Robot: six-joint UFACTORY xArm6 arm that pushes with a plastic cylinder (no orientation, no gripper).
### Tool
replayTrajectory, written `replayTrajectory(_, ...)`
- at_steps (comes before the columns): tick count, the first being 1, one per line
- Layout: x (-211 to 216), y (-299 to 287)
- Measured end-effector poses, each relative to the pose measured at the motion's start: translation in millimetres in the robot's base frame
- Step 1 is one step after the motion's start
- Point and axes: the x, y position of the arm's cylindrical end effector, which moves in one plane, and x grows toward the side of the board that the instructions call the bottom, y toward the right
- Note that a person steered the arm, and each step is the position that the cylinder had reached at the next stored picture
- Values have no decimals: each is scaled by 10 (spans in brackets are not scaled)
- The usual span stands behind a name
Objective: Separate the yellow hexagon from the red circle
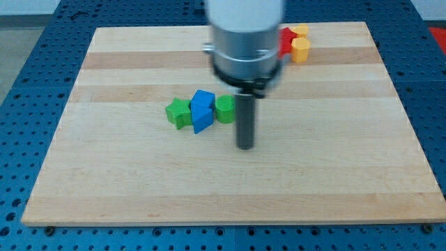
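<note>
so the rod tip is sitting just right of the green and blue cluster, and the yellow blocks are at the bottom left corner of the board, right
Not quite. My tip is just right of the green block and blue block, but the yellow blocks sit at the board's top right, beside a red block, as the camera view shows.

The arm's grey housing (245, 35) is cut off by the frame's top edge and blurs at its rim. It hides most of the red block (286, 40) at upper right, so its shape cannot be told, and hides whether that block touches the yellow blocks (300, 43) beside it; how many yellow pieces there are is unclear. The rod covers the right edge of the green block (224, 109) at centre.
</note>
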Motion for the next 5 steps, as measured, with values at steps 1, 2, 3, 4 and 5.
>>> replayTrajectory(1, -183, 727)
replayTrajectory(2, -794, 1469)
replayTrajectory(3, -1599, 1916)
replayTrajectory(4, -2372, 1962)
replayTrajectory(5, -2570, 1590)
